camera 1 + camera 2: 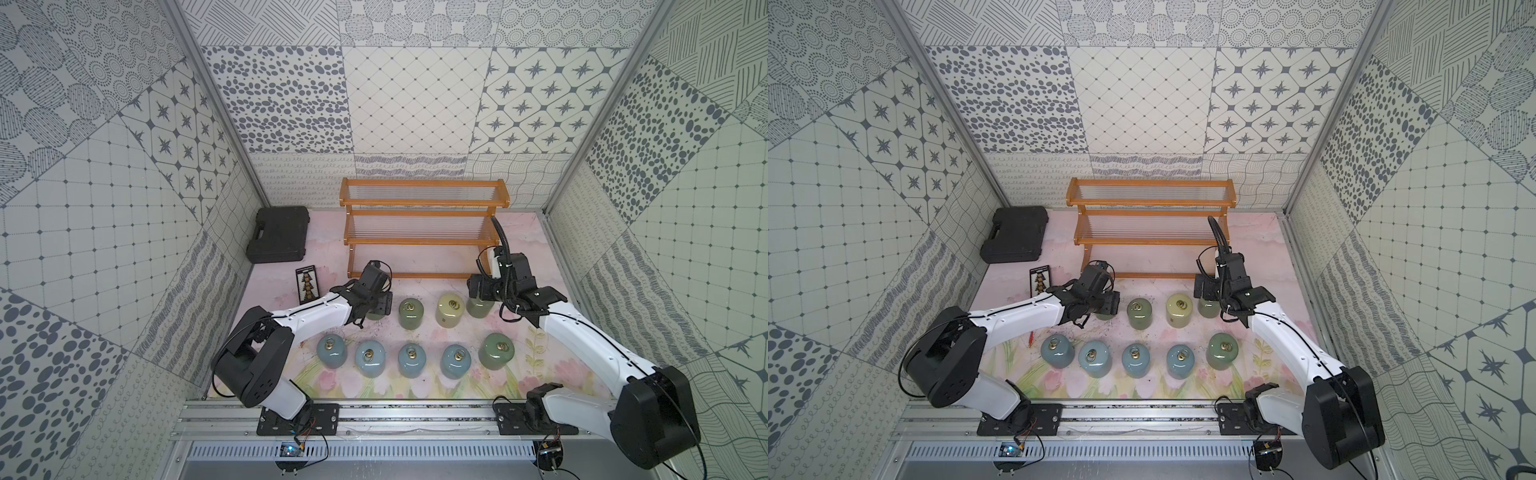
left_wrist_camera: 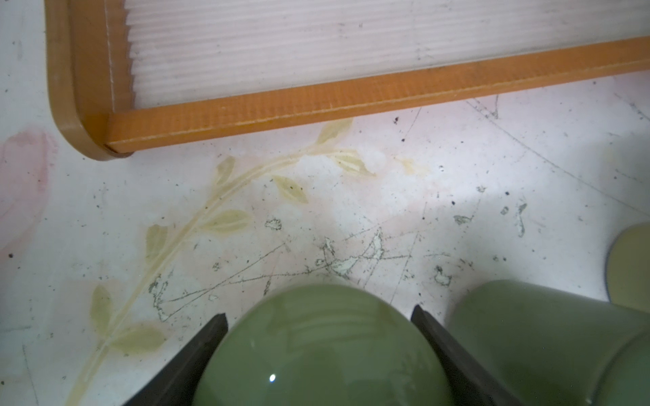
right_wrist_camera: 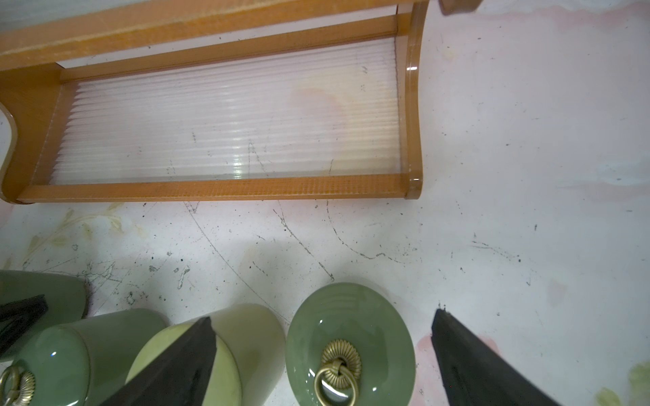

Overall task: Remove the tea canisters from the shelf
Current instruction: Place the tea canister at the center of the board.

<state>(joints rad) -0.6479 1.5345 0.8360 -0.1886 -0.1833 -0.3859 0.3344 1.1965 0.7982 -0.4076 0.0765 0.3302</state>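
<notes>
The shelf point(image 1: 424, 198) point(image 1: 1150, 203) stands at the back with all tiers bare. All the tea canisters stand on the table in front of it. A front row has several light blue ones point(image 1: 370, 358) and a sage green one point(image 1: 496, 351). Behind are three green ones point(image 1: 411, 313) and a cream one point(image 1: 450, 309). My left gripper point(image 1: 380, 303) point(image 2: 318, 313) is open around a sage green canister point(image 2: 323, 351), one finger on each side. My right gripper point(image 1: 478, 291) point(image 3: 323, 316) hangs open over another green canister point(image 3: 350, 344), with gaps on both sides.
A black plastic case point(image 1: 278, 235) lies at the back left, and a small dark card point(image 1: 306, 284) lies in front of it. The cream canister point(image 3: 246, 337) stands close beside my right gripper's finger. Patterned walls close in three sides.
</notes>
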